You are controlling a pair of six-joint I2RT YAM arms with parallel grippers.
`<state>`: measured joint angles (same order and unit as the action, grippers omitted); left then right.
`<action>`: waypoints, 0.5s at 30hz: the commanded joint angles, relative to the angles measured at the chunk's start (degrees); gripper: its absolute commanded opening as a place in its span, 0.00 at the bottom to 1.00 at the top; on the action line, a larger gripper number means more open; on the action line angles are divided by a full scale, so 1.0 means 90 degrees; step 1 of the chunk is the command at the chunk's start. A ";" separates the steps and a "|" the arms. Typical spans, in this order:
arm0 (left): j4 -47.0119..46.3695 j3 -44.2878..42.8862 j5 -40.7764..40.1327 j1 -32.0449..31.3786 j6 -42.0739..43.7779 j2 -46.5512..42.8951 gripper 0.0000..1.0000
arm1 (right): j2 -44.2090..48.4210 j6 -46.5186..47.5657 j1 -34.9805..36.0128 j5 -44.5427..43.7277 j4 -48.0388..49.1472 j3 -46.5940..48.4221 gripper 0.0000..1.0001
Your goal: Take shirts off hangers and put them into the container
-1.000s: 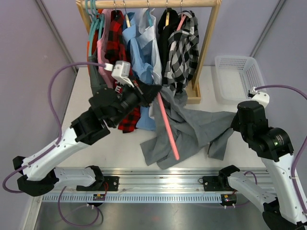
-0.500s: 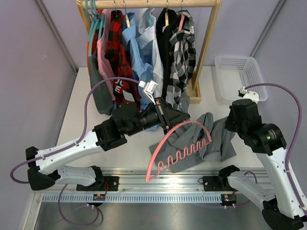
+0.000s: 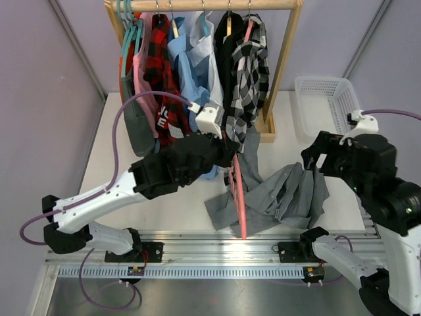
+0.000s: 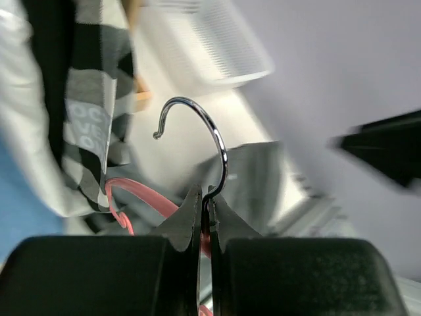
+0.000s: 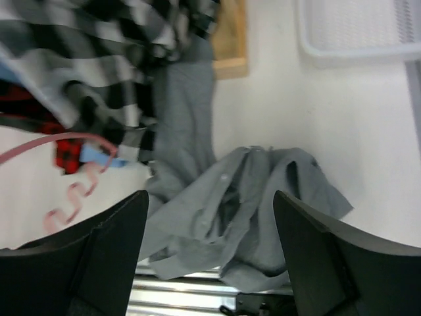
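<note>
Right gripper (image 5: 210,197) has just spread its jaws, releasing the crumpled grey collared shirt (image 3: 283,194) near the table's (image 3: 177,217) front edge. Left gripper (image 4: 205,204) pinches the thin pink plastic hanger (image 3: 238,197) by its metal hook (image 4: 212,128). Transfer to the container remains.

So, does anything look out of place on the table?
Yes: the grey shirt lies crumpled on the table, outside the white basket. The left tool holds the pink hanger by its hook.

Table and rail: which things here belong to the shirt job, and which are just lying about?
Job: grey shirt, pink hanger, hanging shirts, white basket.
Just there: wooden rail, purple cable, metal track.
</note>
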<state>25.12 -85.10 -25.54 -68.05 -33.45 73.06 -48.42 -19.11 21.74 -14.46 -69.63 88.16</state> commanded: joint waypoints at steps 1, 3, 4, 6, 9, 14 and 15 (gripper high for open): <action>0.0858 -0.0446 -0.1642 -0.0173 0.0845 0.0553 0.00 | 0.0010 0.0219 -0.0013 0.1399 -0.0164 0.0993 0.84; 0.1016 -0.0719 -0.1791 -0.0183 0.0972 0.1002 0.00 | -0.0126 0.0258 -0.0013 0.2284 -0.0310 0.1531 0.83; 0.1075 -0.0788 -0.1917 -0.0183 0.1002 0.1120 0.00 | -0.0156 0.0210 -0.0023 0.2503 -0.0359 0.1678 0.83; 0.1076 -0.0982 -0.2054 -0.0212 0.1128 0.1431 0.00 | -0.0225 0.0181 -0.0013 0.3077 -0.0466 0.1971 0.82; 0.1153 -0.1411 -0.2192 -0.0222 0.1236 0.1832 0.00 | -0.0235 0.0102 -0.0023 0.3635 -0.0555 0.2002 0.80; 0.1144 -0.2067 -0.2123 -0.0242 0.1422 0.2272 0.00 | -0.0079 -0.0034 -0.0023 0.4272 -0.0526 0.1125 0.76; 0.1134 -0.2184 -0.2114 -0.0241 0.1499 0.2351 0.00 | -0.0001 -0.0044 -0.0023 0.4360 -0.0506 0.0977 0.76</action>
<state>37.85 -99.04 -41.28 -69.87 -22.48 93.78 -48.58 -18.94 21.74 17.74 -73.10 100.68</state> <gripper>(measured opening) 0.026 0.763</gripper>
